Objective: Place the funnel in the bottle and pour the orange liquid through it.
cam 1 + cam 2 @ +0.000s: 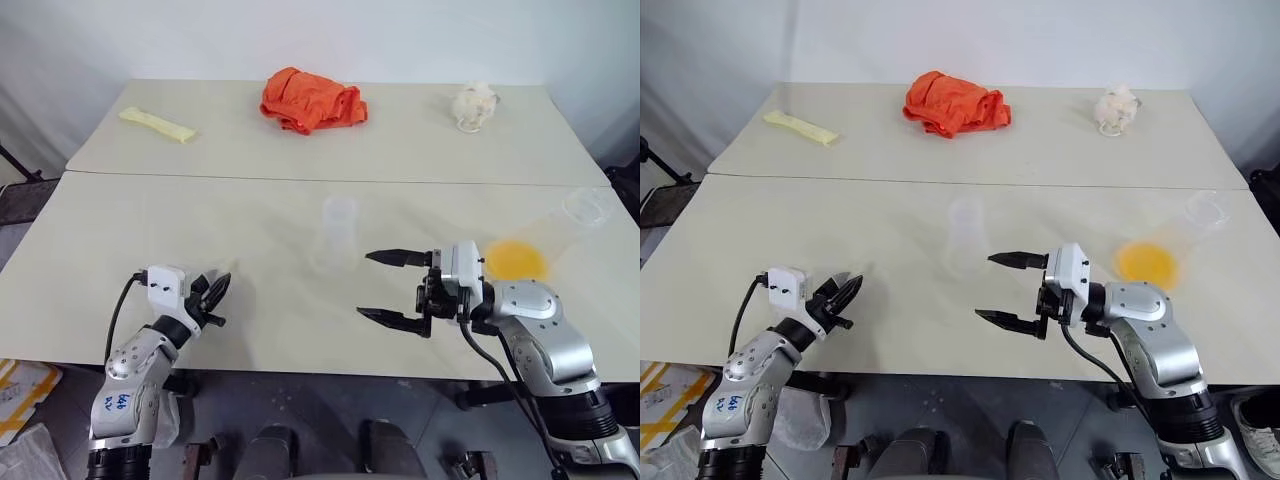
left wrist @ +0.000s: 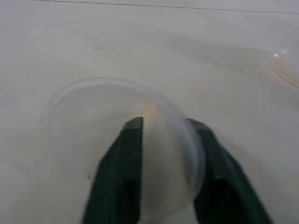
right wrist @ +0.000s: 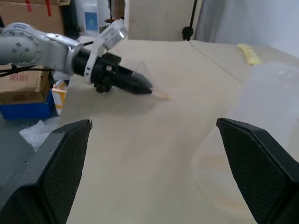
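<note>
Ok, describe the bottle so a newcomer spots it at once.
Start at the seam between the two pale tables. Just in front of it, near the middle of the near table, stands the bottle: clear, colourless and upright. The clear vessel to its right lies on its side with orange liquid inside.

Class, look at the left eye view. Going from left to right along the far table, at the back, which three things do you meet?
Yellow strip → orange cloth → white clump.
</note>
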